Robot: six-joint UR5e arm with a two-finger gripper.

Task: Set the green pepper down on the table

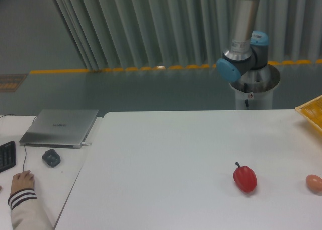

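Nearest the camera, a person's hand (21,179) in a striped cuff rests on the adjacent desk (50,189) at lower left, with a mouse (51,157) and a closed laptop (61,127) beyond it, just beside the table's left edge. On the white table (166,159) a red pepper (245,177) lies right of centre and an orange-tan egg-like object (314,182) sits at the right edge, a yellow tray corner (312,111) poking in at the far right, leaving a broad bare stretch across the left and middle. Behind the far edge the robot arm (244,36) rises from its pedestal (254,91) out of the top of the frame, so the gripper and its fingers are out of sight, and the green pepper is not visible either.
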